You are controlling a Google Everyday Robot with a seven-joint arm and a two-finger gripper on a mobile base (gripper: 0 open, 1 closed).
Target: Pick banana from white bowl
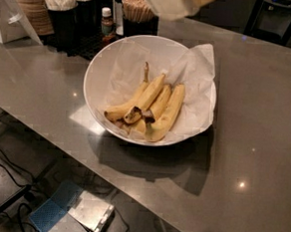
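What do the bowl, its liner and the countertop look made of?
White bowl: glossy, likely ceramic or melamine; its smooth rim glints. Liner: thin white paper, crinkled and folded over the rim. Countertop: grey, polished, stone-like or laminate; it reflects lights. The tool hangs at the top edge, beyond the bowl's far rim.

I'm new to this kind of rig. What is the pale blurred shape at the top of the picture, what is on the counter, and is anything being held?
A single camera looks down on a grey counter. The pale shape at the top edge is the robot's gripper, up behind the white bowl. The bowl is lined with paper and holds several bananas. The banana to be picked, the broad evenly yellow one on the right, lies there untouched. Nothing is visibly held.
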